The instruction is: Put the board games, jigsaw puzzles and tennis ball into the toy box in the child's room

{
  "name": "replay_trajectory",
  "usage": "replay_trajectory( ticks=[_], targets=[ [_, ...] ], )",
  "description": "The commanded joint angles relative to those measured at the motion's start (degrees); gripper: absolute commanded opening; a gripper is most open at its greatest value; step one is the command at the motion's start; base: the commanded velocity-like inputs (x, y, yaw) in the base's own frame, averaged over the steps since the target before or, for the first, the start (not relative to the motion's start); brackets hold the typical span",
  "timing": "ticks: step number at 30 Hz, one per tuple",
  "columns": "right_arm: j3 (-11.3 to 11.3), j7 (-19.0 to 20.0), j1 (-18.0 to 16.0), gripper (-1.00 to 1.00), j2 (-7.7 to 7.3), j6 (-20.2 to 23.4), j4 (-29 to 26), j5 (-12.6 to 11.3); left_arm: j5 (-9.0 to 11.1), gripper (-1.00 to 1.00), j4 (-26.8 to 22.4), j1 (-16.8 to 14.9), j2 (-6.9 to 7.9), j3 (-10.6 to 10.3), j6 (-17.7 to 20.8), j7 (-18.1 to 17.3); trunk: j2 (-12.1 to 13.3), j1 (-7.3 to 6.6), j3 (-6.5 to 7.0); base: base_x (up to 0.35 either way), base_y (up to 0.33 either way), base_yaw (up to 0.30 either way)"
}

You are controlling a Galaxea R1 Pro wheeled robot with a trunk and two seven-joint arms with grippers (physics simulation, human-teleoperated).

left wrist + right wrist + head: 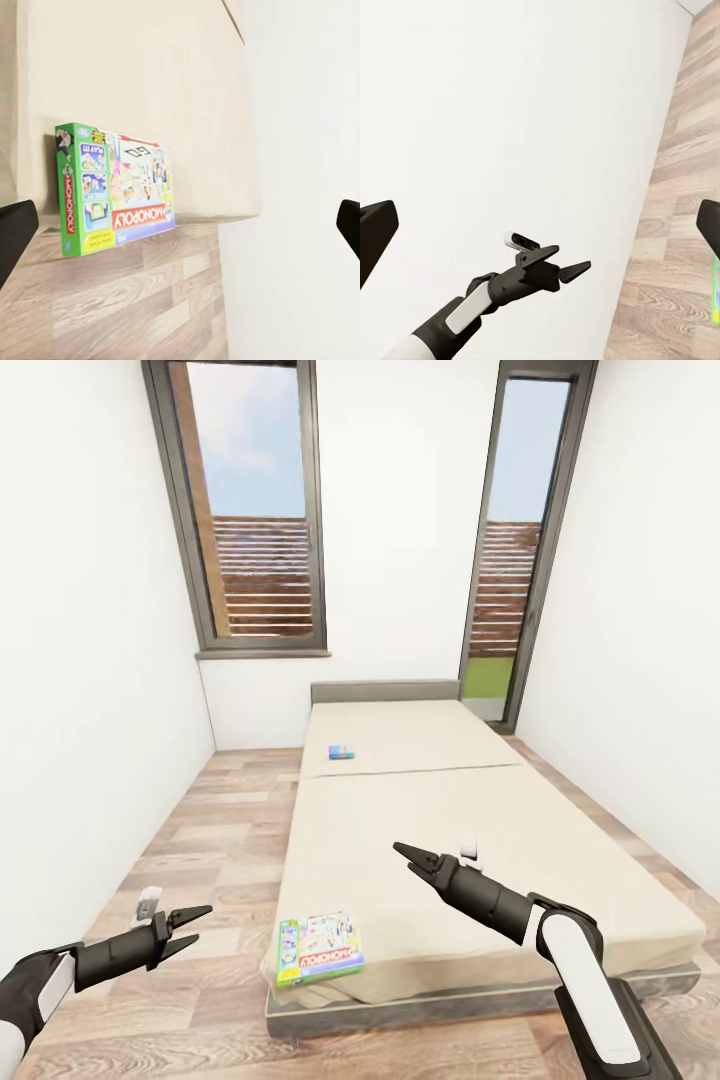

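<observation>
A white board game with a green edge and red Monopoly logo (320, 948) lies flat on the near left corner of the bed (450, 830). In the left wrist view the same box (116, 191) overhangs the mattress edge. A small blue board game (342, 752) rests farther up the bed, near the headboard. My left gripper (200, 925) hovers open over the floor to the left of the Monopoly box. Above the middle of the mattress, my right gripper (403, 857) is open and empty. The table and toy box are out of view.
Wood plank floor (220, 830) runs along the bed's left side, between it and the white wall (90, 710). Two tall dark-framed windows (255, 510) stand behind the grey headboard (385, 691). The right wall lies close to the bed's far side.
</observation>
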Motion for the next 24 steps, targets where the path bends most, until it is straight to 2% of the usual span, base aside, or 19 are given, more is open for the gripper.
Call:
replay_trajectory(
  ticks=[1, 24],
  targets=[
    [0.0, 0.4, 0.0, 1.00, -0.03, 0.1, 0.0, 0.3, 0.1, 1.00, 0.0, 0.0, -0.01, 0.1, 0.4, -0.1, -0.4, 0.22, -0.24, 0.000, 0.000, 0.000],
    [-0.1, 0.4, 0.0, 1.00, -0.03, 0.1, 0.0, 0.3, 0.0, 1.00, 0.0, 0.0, -0.25, 0.1, 0.3, 0.0, -9.7, 5.27, -4.37, 0.000, 0.000, 0.000]
  ],
)
